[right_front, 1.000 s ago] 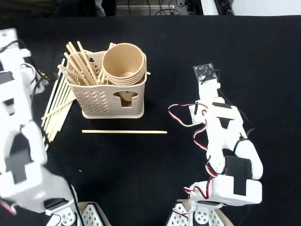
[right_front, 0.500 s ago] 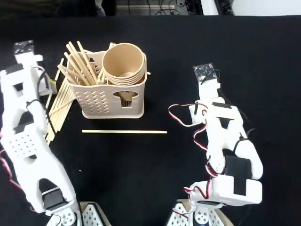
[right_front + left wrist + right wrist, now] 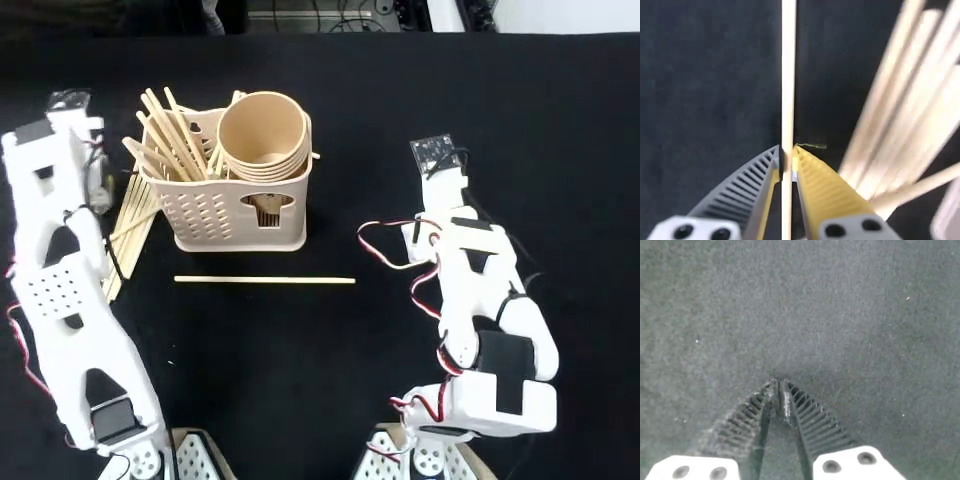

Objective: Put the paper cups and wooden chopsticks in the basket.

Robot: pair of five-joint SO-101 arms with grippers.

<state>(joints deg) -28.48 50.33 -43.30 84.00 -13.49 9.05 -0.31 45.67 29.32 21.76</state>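
A beige basket [image 3: 238,215] holds stacked paper cups [image 3: 263,135] and several wooden chopsticks [image 3: 165,130] standing on end. More loose chopsticks [image 3: 125,225] lie fanned on the black cloth beside the basket, next to my left arm [image 3: 55,200]. In the left wrist view my left gripper [image 3: 788,152] is shut on one chopstick [image 3: 788,75], with the other loose sticks [image 3: 905,100] close beside it. One single chopstick [image 3: 265,280] lies flat in front of the basket. My right gripper [image 3: 779,387] is shut on nothing, over bare cloth, and its arm [image 3: 470,260] stands right of the basket.
The black cloth [image 3: 540,120] covers the whole table. Red, white and black cables [image 3: 395,255] hang off the right arm. The arm bases [image 3: 190,455] sit at the near edge.
My left arm has swung in from the table's left edge toward the loose chopsticks beside the basket. The right arm, basket and single chopstick have not moved.
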